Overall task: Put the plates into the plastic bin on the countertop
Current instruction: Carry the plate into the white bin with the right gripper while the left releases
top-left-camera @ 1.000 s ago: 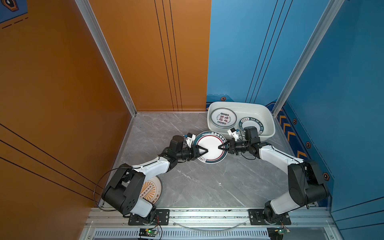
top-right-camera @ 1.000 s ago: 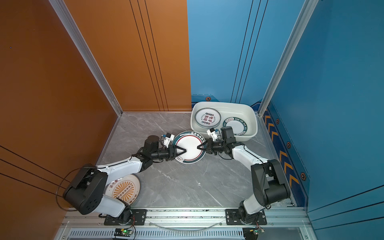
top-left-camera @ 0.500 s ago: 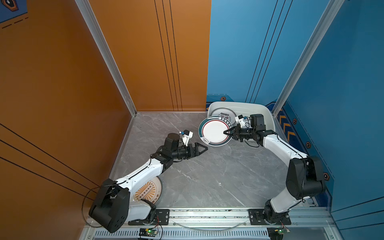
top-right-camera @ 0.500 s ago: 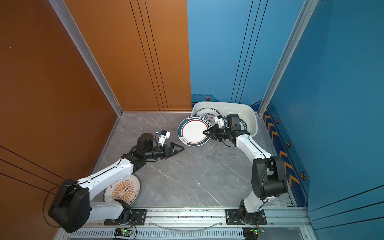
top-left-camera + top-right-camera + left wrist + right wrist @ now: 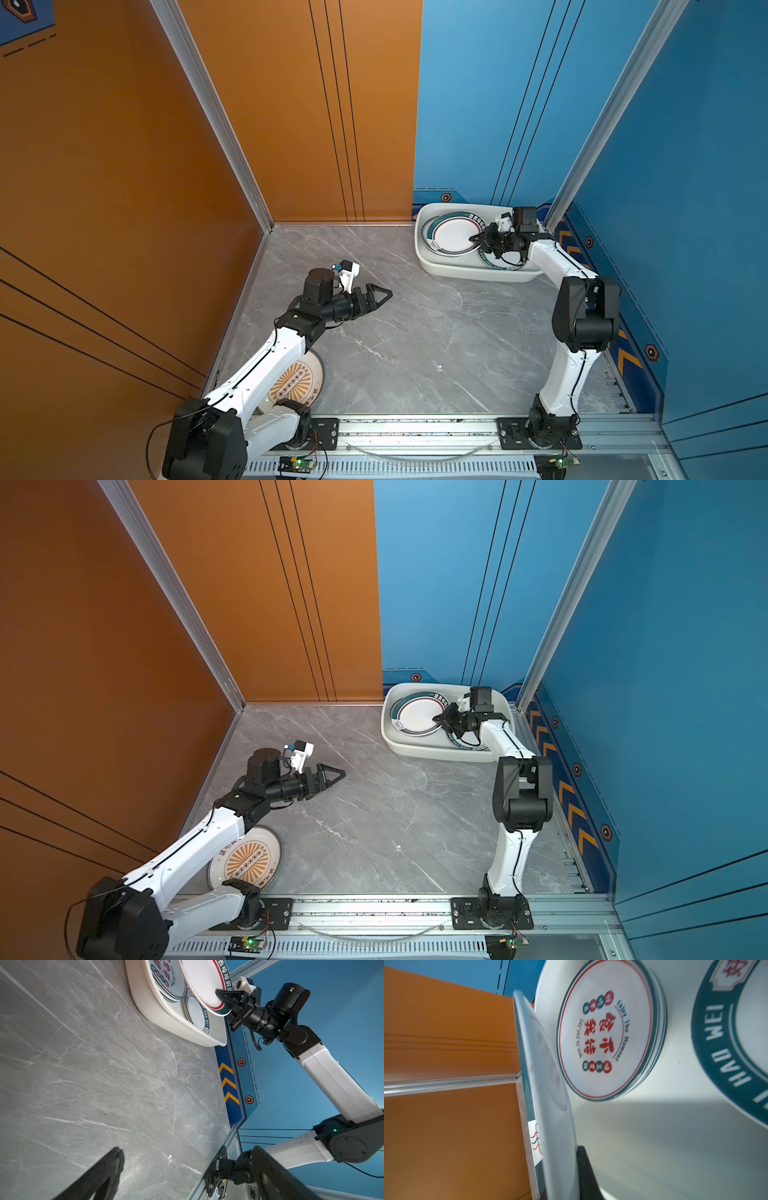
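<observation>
Plate with a dark-green lettered rim and plain white centre is hanging tilted above the left half of the plastic bin. I'm pinching its edge in my right gripper, forearm stretching low across the bin. My left gripper is hovering spread wide over the countertop, well apart.

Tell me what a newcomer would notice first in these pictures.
The right gripper grips a large green-rimmed plate by its edge, tilted over the white plastic bin at the far right corner. The left gripper hangs open and empty above the grey countertop. An orange sunburst plate lies by that arm's base, partly under it.
</observation>
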